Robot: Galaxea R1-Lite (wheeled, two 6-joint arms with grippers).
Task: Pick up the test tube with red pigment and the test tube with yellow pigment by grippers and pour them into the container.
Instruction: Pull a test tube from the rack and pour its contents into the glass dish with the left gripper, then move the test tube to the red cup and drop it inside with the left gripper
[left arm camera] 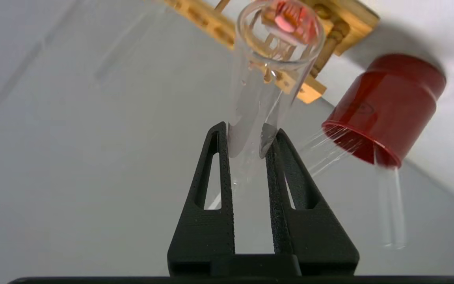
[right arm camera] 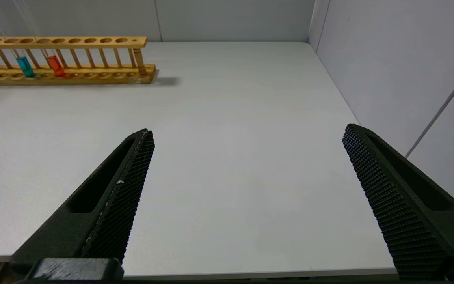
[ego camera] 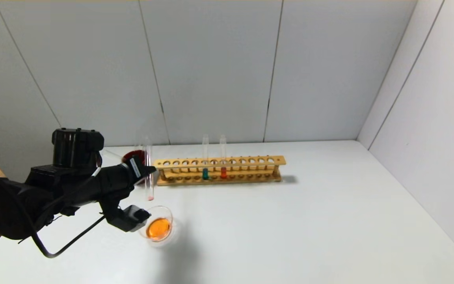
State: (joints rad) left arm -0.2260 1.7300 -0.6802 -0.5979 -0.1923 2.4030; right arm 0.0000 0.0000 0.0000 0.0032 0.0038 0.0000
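Note:
My left gripper (ego camera: 146, 170) (left arm camera: 250, 130) is shut on a clear test tube (ego camera: 148, 187) (left arm camera: 266, 79) and holds it upright above the table. Only a pink-red trace remains at its rounded bottom, so I take it for the test tube with red pigment. It hangs just behind the container (ego camera: 171, 221), a shallow glass dish with orange liquid in it. No tube with yellow pigment shows. My right gripper (right arm camera: 247, 130) is open over bare table, out of the head view.
A wooden rack (ego camera: 219, 161) (right arm camera: 61, 40) stands behind, holding a green-liquid tube (ego camera: 205, 173) (right arm camera: 25, 66) and a red-orange tube (ego camera: 223, 172) (right arm camera: 55, 65). A dark red cup (ego camera: 134, 156) (left arm camera: 388, 106) with clear tubes leaning in it stands left of the rack. Walls close the back and right.

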